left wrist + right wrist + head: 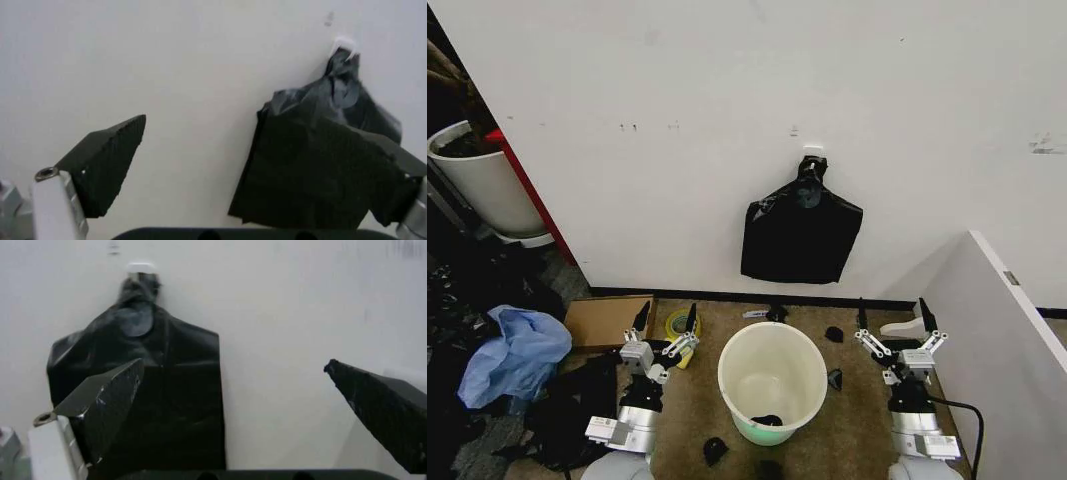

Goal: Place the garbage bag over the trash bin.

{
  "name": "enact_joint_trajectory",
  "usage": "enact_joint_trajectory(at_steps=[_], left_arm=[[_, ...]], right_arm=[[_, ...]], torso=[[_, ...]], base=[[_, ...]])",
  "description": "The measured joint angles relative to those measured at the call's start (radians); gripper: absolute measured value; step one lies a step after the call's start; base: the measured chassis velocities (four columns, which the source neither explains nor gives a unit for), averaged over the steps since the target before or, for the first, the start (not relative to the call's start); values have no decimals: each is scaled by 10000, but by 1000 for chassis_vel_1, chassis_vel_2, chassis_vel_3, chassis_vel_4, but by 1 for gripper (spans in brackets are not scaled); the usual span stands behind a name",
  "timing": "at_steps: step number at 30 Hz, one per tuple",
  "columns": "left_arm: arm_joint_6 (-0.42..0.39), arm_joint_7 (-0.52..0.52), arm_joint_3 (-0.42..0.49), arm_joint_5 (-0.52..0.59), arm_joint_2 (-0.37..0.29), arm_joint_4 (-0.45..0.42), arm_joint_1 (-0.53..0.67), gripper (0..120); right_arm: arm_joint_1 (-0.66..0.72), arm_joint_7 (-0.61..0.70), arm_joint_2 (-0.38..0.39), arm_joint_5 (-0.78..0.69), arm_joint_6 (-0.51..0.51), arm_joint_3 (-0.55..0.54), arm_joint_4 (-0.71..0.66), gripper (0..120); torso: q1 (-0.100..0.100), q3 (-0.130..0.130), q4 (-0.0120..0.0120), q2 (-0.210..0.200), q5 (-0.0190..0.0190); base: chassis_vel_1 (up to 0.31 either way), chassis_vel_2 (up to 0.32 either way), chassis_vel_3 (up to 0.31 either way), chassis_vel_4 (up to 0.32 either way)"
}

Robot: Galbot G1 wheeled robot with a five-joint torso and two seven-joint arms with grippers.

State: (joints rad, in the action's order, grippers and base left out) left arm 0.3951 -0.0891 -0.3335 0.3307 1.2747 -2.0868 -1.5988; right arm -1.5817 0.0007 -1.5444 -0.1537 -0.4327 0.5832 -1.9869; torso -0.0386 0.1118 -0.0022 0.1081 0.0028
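both grippers' jaws apart, empty, flanking the trash bin (772,384).
the black bundle (800,237) hanging from the wall hook (812,151) looks light, limp, slippery; pinch a loose edge.

No text, label or number could be read anywhere, though small print may have gone unseen.
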Motion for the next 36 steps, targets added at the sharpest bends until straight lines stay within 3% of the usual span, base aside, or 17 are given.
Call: enact_joint_trajectory(at_steps=[5, 13, 19, 27, 36], left_arm=[[-21, 3, -73, -286, -38, -179, -395, 100], [-39, -67, -406, -434, -202, -139, -521, 100], [-81, -240, -673, -460, -271, -129, -566, 100], [-68, -583, -835, -749, -227, -127, -651, 100], [-61, -836, -848, -1009, -134, -22, -668, 100]], right_arm=[[1452, -232, 288, -3818, 1575, -741, 177, 100], [4520, -84, 23, -6681, 2610, -1702, 1995, 100], [5920, 312, -283, -9001, 3291, -1844, 2833, 100], [6918, 239, -604, -10149, 3399, -1622, 3544, 100], [7436, -348, -634, -10089, 3383, -1539, 4165, 100]], torso=[[0, 0, 4, 0, -2], [0, 1, 6, -1, -3], [-1, 2, 3, -1, -4], [0, 0, 1, -1, -3], [0, 0, 2, -1, -2]], base=[[0, 0, 0, 0], [0, 0, 0, 0], [0, 0, 0, 0], [0, 0, 0, 0], [0, 0, 0, 0]])
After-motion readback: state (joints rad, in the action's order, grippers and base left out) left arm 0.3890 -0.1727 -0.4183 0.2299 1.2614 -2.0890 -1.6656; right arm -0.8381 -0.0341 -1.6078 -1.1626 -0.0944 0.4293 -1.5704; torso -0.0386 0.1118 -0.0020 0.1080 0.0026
